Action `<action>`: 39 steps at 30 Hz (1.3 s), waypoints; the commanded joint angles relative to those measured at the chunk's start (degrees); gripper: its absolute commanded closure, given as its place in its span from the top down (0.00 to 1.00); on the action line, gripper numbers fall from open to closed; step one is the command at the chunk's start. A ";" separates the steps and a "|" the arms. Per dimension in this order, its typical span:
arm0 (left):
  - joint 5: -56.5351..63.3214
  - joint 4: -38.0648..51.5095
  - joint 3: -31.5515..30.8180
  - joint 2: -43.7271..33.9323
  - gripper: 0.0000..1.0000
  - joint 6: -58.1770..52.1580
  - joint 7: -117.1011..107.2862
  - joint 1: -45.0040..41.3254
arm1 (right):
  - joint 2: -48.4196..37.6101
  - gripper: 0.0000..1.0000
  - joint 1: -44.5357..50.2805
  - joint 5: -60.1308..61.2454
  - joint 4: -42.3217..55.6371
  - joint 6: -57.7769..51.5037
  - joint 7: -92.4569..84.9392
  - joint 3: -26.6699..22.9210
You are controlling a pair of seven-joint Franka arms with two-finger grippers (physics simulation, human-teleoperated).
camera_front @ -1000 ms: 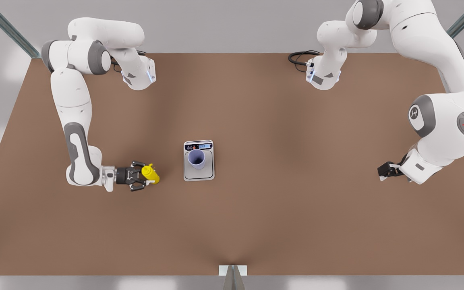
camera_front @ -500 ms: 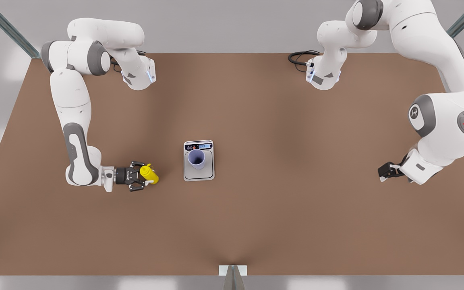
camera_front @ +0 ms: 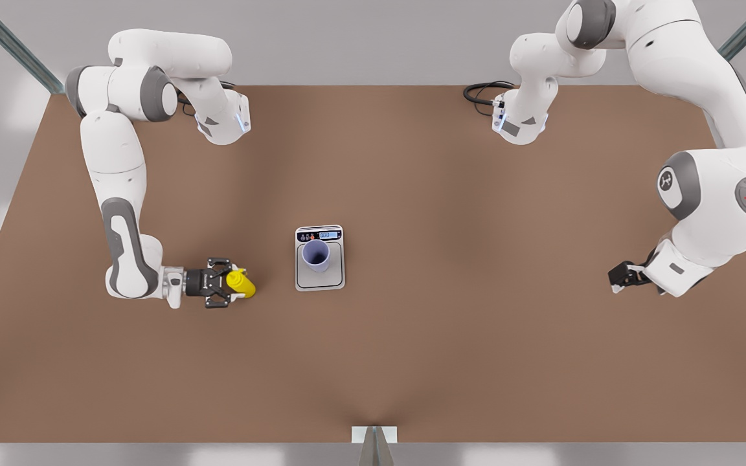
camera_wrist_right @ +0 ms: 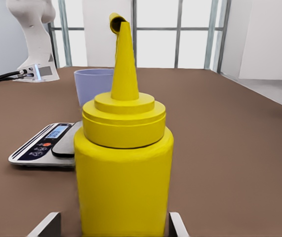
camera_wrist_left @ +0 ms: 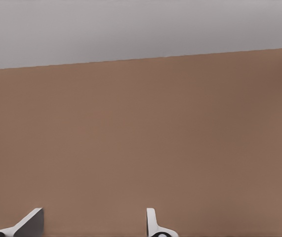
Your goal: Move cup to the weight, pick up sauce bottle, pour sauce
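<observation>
The right gripper has its fingers open either side of the small yellow plastic squeeze bottle, not clamped. Once it is gripped, lift straight, keeping the nozzle upright. Beyond, the lavender tumbler stands on the flat silver-grey scale. Farther off, the left gripper waits, fingers parted, empty.

Sauce bottle: base cut off by the right wrist view's edge, behind it part of the cup.
Weight: display digits beside the cup too small to read.
Left gripper: fingers foreshortened, far from the weight.
</observation>
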 commanded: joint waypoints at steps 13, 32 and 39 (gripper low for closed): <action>0.03 0.03 0.00 0.35 1.00 0.09 0.00 0.00 | -0.09 1.00 -5.85 -4.92 -0.37 -1.62 0.09 -0.17; -0.06 0.03 0.00 0.26 1.00 0.00 0.00 -0.09 | -33.84 1.00 9.44 -64.34 17.47 0.23 142.47 -4.74; 0.03 0.03 0.00 0.35 1.00 0.09 0.00 0.00 | -36.30 1.00 9.53 -64.34 14.66 0.66 142.30 -4.57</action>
